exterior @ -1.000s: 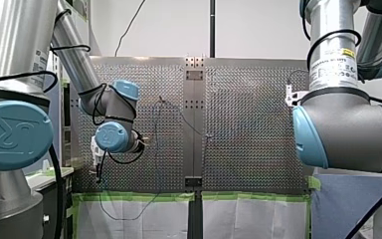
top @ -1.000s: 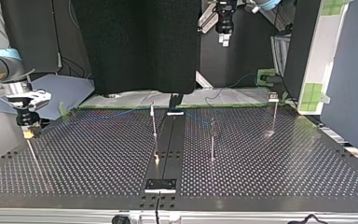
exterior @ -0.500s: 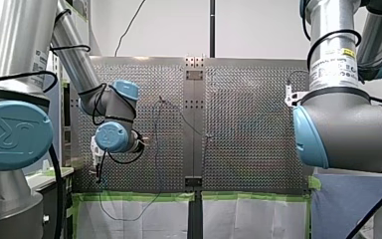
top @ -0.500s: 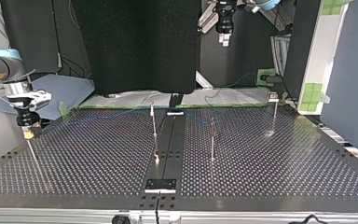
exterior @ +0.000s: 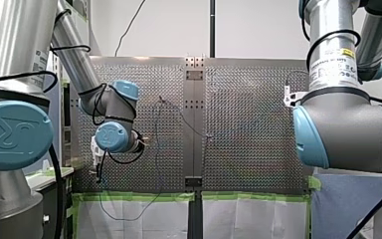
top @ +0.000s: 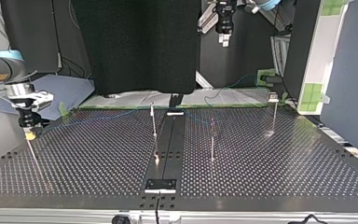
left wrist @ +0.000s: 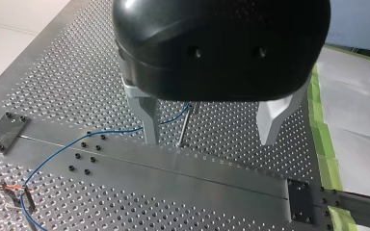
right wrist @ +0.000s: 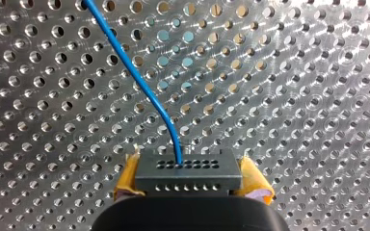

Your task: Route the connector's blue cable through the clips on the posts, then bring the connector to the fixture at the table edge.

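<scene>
The cable (right wrist: 139,72) is bright blue. The connector (right wrist: 188,168) is dark grey, with two rows of small holes. My right hand (right wrist: 189,179) has yellow-orange pads (right wrist: 127,180). The surface (right wrist: 294,96) is silvery metal, dotted with an even grid of holes. My left hand (left wrist: 210,139) has a glossy black body and pale grey fingers (left wrist: 148,115). Green tape (left wrist: 324,159) edges the surface.
</scene>
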Motion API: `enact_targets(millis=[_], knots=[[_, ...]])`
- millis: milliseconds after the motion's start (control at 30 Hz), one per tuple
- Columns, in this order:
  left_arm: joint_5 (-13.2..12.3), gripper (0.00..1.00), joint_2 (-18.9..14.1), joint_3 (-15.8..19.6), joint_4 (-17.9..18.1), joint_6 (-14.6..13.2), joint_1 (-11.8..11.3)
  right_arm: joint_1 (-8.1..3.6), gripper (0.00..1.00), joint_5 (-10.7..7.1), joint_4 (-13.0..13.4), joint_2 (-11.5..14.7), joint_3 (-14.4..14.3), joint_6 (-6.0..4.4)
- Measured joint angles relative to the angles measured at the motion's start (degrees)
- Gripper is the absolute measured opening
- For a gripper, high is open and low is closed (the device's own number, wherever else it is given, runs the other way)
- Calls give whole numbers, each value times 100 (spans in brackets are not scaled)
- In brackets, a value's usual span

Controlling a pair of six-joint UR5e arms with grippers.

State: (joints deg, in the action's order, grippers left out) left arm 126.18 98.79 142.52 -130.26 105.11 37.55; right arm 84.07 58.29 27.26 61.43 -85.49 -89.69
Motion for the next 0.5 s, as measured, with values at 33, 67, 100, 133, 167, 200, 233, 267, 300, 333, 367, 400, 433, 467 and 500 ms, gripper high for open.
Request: enact_targets(millis=[33,67,100,133,167,200,233,267,300,333,367,400,433,467,500], knots=[[0,100,-1,0,0,0,0,1,71,1,0,-1,2,0],[1,100,0,1,0,0,0,1,77,3,-5,-3,2,1],[2,100,0,1,0,0,0,1,77,5,-10,-6,2,1],[3,100,0,1,0,0,0,2,84,9,-12,-9,1,2],[2,100,0,1,1,0,0,3,86,12,-17,-12,-2,2],[2,100,0,-1,1,0,0,3,86,13,-19,-14,-3,2],[1,100,1,0,2,0,0,3,86,14,-21,-15,-3,2],[0,100,0,0,4,0,0,3,86,17,-23,-17,-2,2],[0,100,0,0,5,0,0,3,86,19,-24,-18,-2,2],[-1,100,1,0,6,0,0,4,86,21,-25,-19,-2,2],[0,100,1,0,7,0,0,5,86,25,-25,-19,-2,2],[2,100,1,0,8,0,0,5,86,29,-25,-19,-2,2],[3,100,1,1,8,0,0,5,86,35,-26,-20,-2,2],[4,100,1,1,8,0,0,5,86,44,-27,-20,-3,3],[5,100,2,1,9,0,0,4,86,51,-29,-20,-4,4]])
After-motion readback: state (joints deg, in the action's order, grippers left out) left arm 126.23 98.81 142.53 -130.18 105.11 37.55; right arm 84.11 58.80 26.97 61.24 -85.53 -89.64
